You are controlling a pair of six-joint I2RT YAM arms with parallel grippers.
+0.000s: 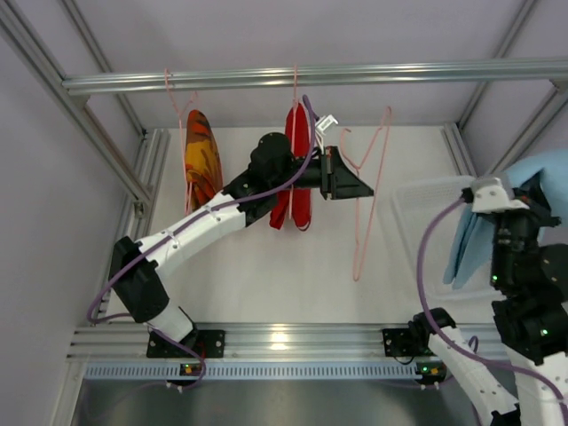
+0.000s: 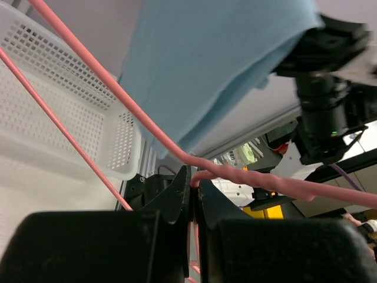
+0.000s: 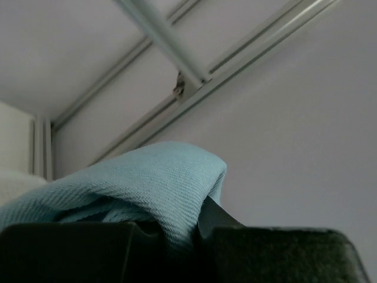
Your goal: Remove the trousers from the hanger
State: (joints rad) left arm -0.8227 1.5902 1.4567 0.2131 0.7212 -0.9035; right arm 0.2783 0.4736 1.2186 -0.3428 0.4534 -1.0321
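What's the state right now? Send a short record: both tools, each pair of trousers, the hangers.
left tool: shut on the wire of the empty pink hanger
right tool: shut on the light blue trousers, off the hanger, held up by the white basket
red trousers: on the middle hanger, on the rail
orange-yellow trousers: on the left hanger
left to remove: two pairs

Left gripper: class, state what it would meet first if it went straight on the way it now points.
The left gripper is shut on the empty pink hanger. Past that wire, it would probably meet the light blue trousers held by the right gripper; depth is unclear.
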